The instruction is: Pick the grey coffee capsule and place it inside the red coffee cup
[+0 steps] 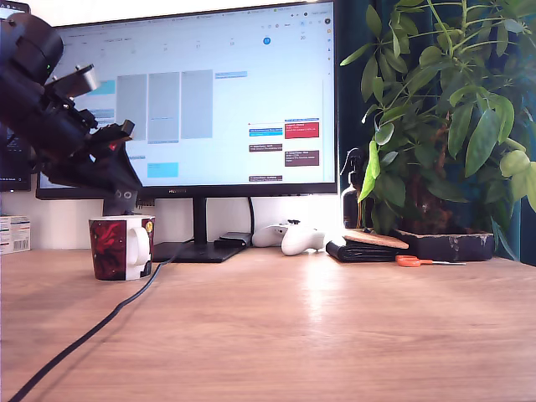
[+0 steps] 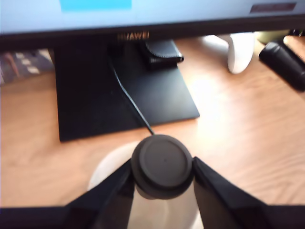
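Note:
The red coffee cup [image 1: 122,247] stands on the wooden desk at the exterior view's left, its white handle turned toward the camera. My gripper [image 1: 120,199] hangs just above the cup's rim, and its fingertips are dark against the white wall there. In the wrist view the grey coffee capsule [image 2: 162,165] shows its round dark lid, clamped between the two black fingers [image 2: 215,191]. The white inside of the cup [image 2: 107,172] lies directly below the capsule. My gripper [image 2: 162,177] is shut on the capsule.
A black cable [image 1: 84,337] runs from the cup area toward the desk's front. A monitor on a black stand [image 1: 198,248] is just behind the cup. A white game controller [image 1: 289,238], a wallet, scissors and a potted plant [image 1: 444,126] sit to the exterior view's right.

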You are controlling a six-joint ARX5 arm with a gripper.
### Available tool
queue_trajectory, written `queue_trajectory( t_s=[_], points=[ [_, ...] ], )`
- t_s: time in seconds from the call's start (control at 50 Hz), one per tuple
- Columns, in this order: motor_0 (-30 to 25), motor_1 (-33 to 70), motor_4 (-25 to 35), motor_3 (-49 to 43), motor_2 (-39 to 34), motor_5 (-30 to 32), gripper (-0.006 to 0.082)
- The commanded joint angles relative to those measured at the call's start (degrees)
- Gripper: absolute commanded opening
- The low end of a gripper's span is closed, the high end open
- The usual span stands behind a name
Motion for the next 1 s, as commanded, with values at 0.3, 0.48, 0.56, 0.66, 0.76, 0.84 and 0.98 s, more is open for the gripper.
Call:
queue_trajectory(
  t_s=[0.3, 0.48, 0.56, 0.66, 0.76, 0.84, 0.98],
  points=[
    [0.68, 0.92, -1.33, -4.92, 0.35, -0.24, 0.0089],
    [0.68, 0.92, -1.31, -6.47, 0.35, -0.24, 0.0089],
    [0.68, 0.92, -1.31, -6.97, 0.35, -0.24, 0.0089],
    [0.68, 0.92, -1.31, -7.28, 0.35, -0.22, 0.0092],
    [0.68, 0.92, -1.29, -7.39, 0.35, -0.24, 0.0134],
    [0.68, 0.92, -1.29, -7.69, 0.42, -0.22, 0.0232],
    [0.7, 0.92, -1.29, -8.28, 0.57, -0.07, 0.0397]
  ],
)
